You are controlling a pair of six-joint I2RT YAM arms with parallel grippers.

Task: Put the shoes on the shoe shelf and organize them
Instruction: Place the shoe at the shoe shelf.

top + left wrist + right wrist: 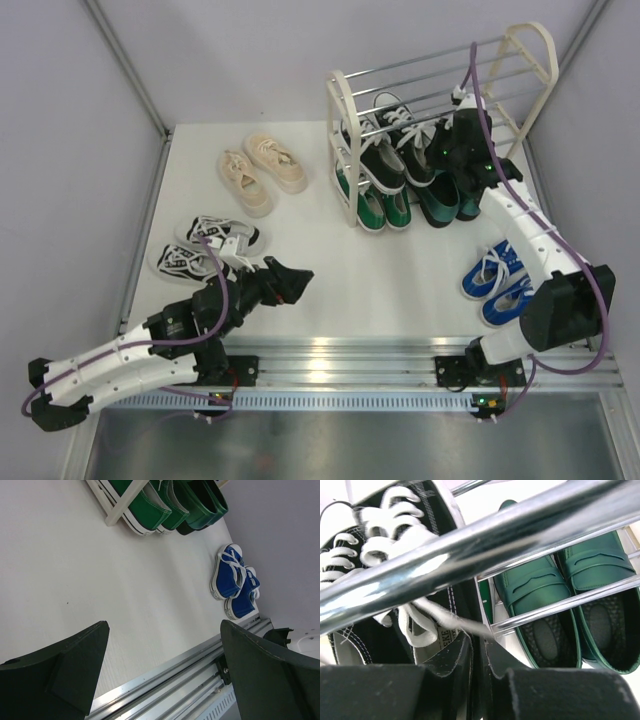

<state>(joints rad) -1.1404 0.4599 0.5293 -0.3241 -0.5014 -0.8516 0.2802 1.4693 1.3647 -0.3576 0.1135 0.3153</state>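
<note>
The shoe shelf (341, 110) stands at the back right. A pair of black canvas sneakers (384, 158) sits on a middle tier. Green canvas sneakers (374, 208) and dark green loafers (440, 202) sit at the bottom. My right gripper (447, 138) reaches into the shelf and is shut on the side wall of the right black sneaker (395, 610), under a silver rod (470, 545); the loafers (540, 587) lie below. My left gripper (293, 279) is open and empty over the table, beside the striped sneakers (205, 245). Cream sneakers (262, 170) and blue sneakers (497, 280) are on the table.
In the left wrist view, my open left gripper (164, 626) hangs over the metal rail (165, 677) at the table's near edge, with the blue sneakers (235, 582), green sneakers (145, 505) and shelf frame (120, 511) beyond. Grey walls enclose the table.
</note>
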